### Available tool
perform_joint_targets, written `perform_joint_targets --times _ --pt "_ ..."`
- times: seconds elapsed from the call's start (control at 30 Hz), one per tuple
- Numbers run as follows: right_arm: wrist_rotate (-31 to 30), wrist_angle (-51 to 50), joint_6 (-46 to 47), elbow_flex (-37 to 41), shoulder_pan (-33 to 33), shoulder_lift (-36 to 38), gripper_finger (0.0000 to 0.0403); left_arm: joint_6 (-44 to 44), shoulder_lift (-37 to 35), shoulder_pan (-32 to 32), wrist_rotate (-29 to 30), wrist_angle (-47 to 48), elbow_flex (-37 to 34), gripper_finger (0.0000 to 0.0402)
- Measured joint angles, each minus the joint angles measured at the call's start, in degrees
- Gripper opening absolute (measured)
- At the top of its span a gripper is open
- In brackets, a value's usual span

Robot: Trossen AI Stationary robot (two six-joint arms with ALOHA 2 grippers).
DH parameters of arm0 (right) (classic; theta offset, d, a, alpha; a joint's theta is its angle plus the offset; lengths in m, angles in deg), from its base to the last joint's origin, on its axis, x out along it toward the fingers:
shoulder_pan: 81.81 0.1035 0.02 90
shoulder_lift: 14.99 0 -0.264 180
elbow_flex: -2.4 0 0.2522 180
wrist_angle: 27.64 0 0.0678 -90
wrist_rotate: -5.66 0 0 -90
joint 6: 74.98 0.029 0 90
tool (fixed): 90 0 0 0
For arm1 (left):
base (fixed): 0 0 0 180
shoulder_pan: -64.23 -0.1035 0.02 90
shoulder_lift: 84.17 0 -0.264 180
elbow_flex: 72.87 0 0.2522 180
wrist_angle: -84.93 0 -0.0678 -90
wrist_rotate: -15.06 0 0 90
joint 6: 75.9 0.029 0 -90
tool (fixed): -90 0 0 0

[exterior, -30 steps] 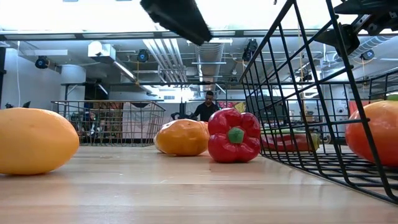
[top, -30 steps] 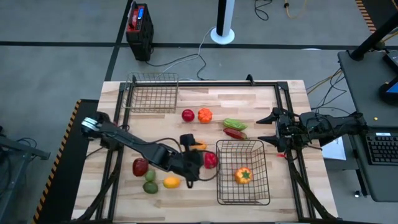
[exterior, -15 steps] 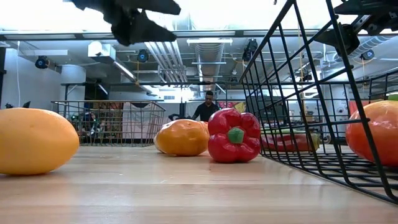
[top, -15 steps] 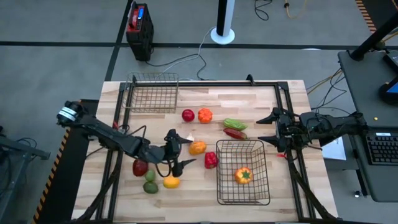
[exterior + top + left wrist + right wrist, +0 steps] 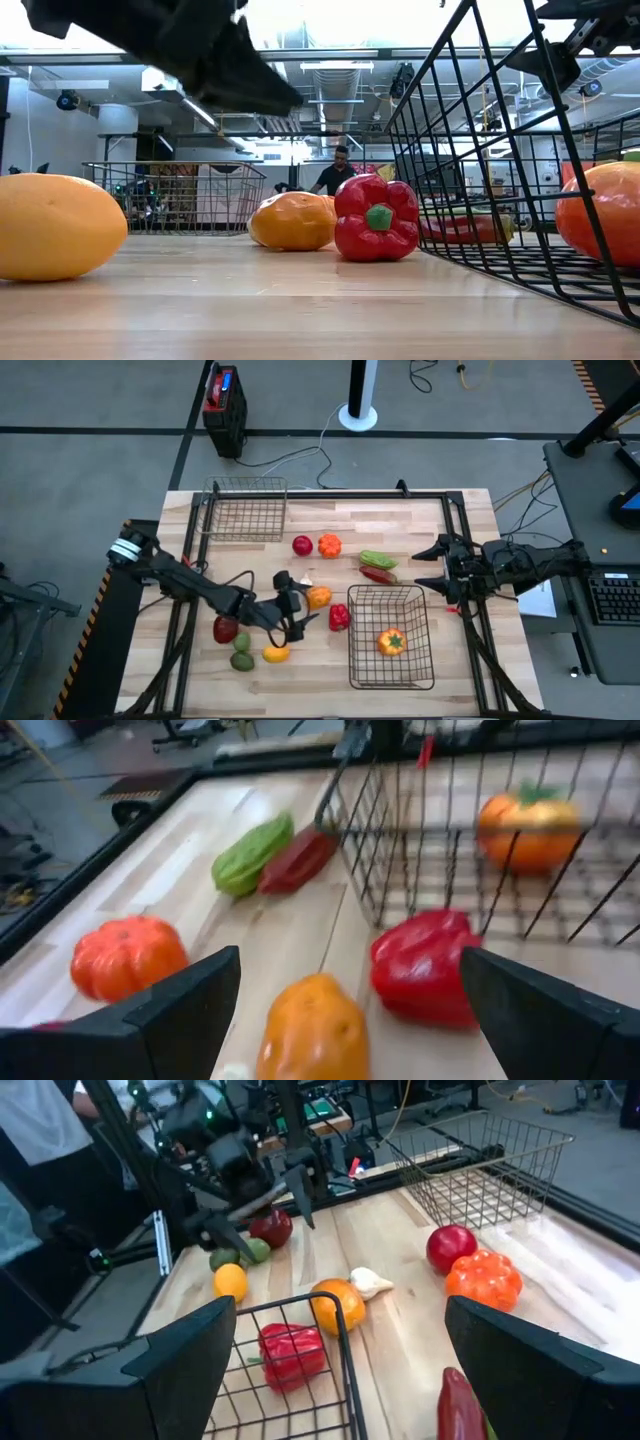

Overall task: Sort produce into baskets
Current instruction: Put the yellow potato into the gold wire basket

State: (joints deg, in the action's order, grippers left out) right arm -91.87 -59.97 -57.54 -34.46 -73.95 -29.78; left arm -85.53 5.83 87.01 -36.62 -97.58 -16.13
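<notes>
Near the middle of the wooden table (image 5: 420,520), the left gripper (image 5: 292,605) hangs with its fingers spread wide and nothing between them, just short of the round orange fruit (image 5: 318,597) and the glossy red bell pepper (image 5: 339,617). A second ago it stood right at the pepper; half a second ago it had pulled back toward the left, and now it has turned to face the two pieces again. Neither has shifted, so no piece has yet been gained, and it looks to be lining up a fresh grasp.

At the table's right edge, the right gripper (image 5: 432,565) waits open and empty.

Beside the pepper, the larger black wire-mesh basket (image 5: 430,650) holds one orange-red tomato (image 5: 390,642). The smaller black wire basket (image 5: 245,485) at the far left corner shows nothing inside.
</notes>
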Motion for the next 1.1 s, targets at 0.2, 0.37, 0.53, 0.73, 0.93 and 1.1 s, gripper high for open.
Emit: perform_joint_targets --times 0.2,0.37,0.53,0.73,0.93,1.1 --pt "0.0 0.3 1.8 0.0 0.0 0.0 0.0352 -0.5 4.1 -0.8 0.1 0.8 0.2 0.0357" --pt "0.0 0.6 2.1 0.0 0.0 0.0 0.0352 -1.2 8.2 -1.9 0.1 0.3 0.6 0.0357" --pt "-0.1 0.6 2.1 0.0 0.0 0.0 0.0352 -2.8 9.7 -3.3 0.1 -0.2 0.5 0.0356" --pt "-0.1 0.5 1.9 0.0 0.0 0.0 0.0352 -2.9 9.9 -3.5 -0.4 -0.3 0.5 0.0342" --pt "-0.1 0.5 1.5 0.0 0.0 0.0 0.0352 -4.5 11.7 -3.5 -1.6 -0.7 0.5 0.0333" --pt "-0.1 0.4 1.5 0.0 0.0 0.0 0.0352 -5.8 13.1 -3.6 -1.3 -1.7 0.5 0.0332"
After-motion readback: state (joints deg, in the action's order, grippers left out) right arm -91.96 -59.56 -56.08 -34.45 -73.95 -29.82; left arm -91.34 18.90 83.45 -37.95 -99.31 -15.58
